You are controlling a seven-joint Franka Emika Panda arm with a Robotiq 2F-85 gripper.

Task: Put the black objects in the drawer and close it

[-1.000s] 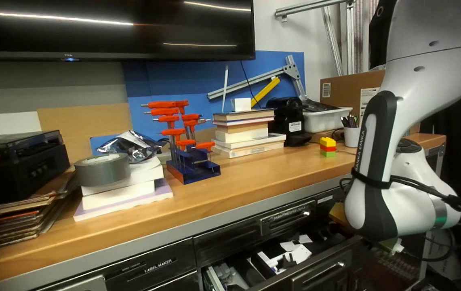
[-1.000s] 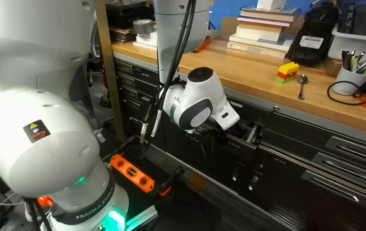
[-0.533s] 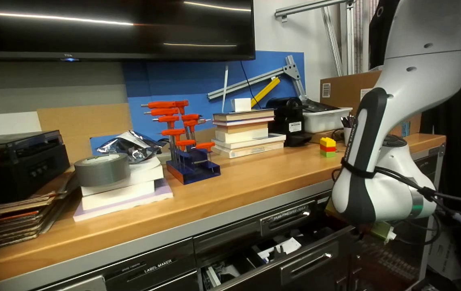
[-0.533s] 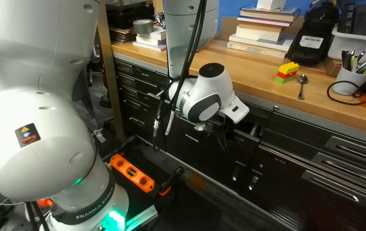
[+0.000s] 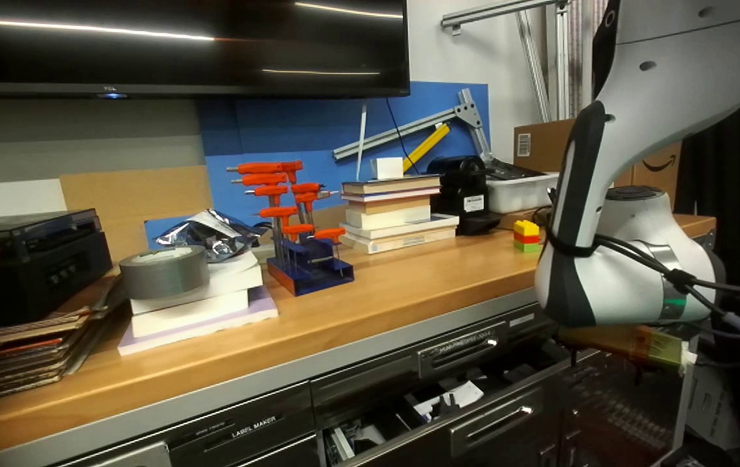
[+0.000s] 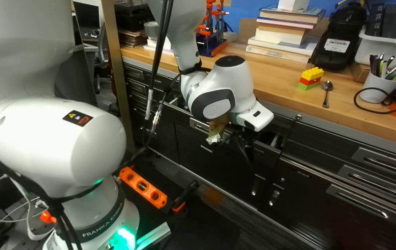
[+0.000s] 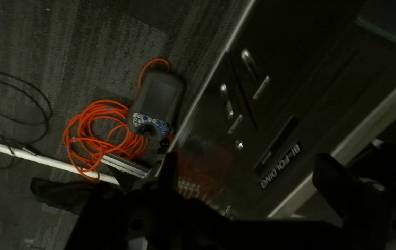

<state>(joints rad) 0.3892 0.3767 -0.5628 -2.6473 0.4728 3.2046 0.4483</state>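
The dark grey metal drawer [image 5: 506, 425] is part way out under the wooden counter, with white papers [image 5: 460, 394] and small dark items inside. Which of those dark items are the black objects I cannot tell. Below the white wrist in an exterior view, my gripper [image 6: 244, 140] is dark against the drawer's end and hard to make out. The wrist view shows the gripper [image 7: 246, 153] open with a wide gap between its fingertips. Seen through that gap are the labelled cabinet face [image 7: 277, 170] and a pale rim [image 7: 301, 196]. Nothing shows between the fingers.
The counter [image 5: 402, 285] edge overhangs the drawer. On it stand toy bricks [image 6: 310, 78], a spoon [image 6: 327, 93], a pen cup [image 6: 380, 85], a black device [image 6: 335, 45] and books [image 6: 284, 34]. Down on the floor lie a coiled orange cable [image 7: 97, 128] and a controller pendant [image 7: 158, 104].
The drawer slid inward a little between one second and half a second ago. Since then the wrist has risen, the upper arm has swung, and the drawer has stayed put.
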